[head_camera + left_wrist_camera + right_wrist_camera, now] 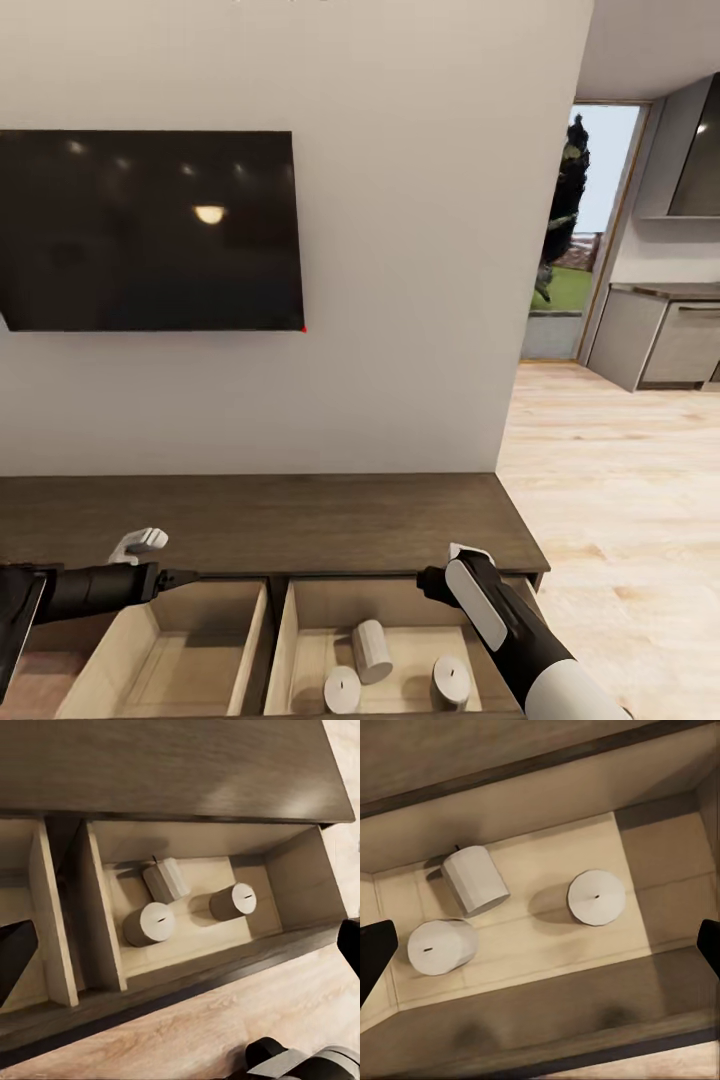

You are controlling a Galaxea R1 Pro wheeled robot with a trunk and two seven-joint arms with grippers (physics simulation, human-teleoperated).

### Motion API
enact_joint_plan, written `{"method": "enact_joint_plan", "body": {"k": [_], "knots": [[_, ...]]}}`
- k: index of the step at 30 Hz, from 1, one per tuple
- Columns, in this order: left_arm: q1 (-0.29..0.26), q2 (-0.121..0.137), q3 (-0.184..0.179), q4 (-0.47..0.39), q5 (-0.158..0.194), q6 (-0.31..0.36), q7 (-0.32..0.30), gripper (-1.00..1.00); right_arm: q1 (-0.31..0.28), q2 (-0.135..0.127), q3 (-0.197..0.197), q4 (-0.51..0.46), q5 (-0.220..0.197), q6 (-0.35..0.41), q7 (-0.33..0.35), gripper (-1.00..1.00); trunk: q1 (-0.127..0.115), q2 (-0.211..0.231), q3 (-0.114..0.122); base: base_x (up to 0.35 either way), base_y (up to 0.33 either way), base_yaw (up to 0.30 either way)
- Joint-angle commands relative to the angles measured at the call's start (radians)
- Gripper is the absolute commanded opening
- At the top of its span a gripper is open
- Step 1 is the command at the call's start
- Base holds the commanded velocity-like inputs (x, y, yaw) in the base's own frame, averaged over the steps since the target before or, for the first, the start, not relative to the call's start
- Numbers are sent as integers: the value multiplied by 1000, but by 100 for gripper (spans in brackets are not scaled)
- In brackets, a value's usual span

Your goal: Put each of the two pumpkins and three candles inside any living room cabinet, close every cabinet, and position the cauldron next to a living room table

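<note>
Right gripper (pixel 540 945): fingers spread wide, empty, above the open right drawer (pixel 310 610) of the cabinet (pixel 260 515), lower centre. Inside: three candles (pixel 596 896), two upright, one tipped, clear of the walls. Left gripper (pixel 140 545): lower left, over the empty left drawer (pixel 180 650); closure cannot be told.

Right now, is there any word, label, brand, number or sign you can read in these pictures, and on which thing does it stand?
None can be read.
The television screen is dark, with no logo visible.
The three candles in the open drawer are plain and unlabelled.
The cabinet top carries no text.
</note>
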Motion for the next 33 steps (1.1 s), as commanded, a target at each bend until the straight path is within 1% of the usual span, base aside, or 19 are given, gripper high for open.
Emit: {"method": "enact_joint_plan", "body": {"k": [1,3,6,9,18,23,27,33], "knots": [[-1,-14,0,0,-2,0,47,100,0,0,0,3,0,0,0,100,-4,7,3,0,0,0],[-3,-36,0,0,-4,0,126,100,0,0,0,6,0,0,0,100,-12,21,10,0,0,0],[-5,-55,0,-1,-4,0,192,100,0,0,0,7,0,0,-1,100,-23,42,19,0,0,0],[-5,-64,0,-1,-4,0,229,100,0,0,0,8,1,0,-1,100,-35,63,28,0,0,0],[-5,-74,0,-2,-7,0,247,100,0,0,2,12,1,1,-1,100,-69,126,57,0,0,0],[-5,-78,0,-2,-11,0,287,100,0,1,2,13,1,1,-1,100,-88,161,72,-2,0,0],[-6,-80,0,-2,-11,0,300,100,0,1,2,13,1,1,-1,100,-104,189,85,-153,0,0],[-7,-81,0,-3,-11,0,305,100,0,2,2,14,1,1,-1,100,-127,231,104,-132,0,0]]}}
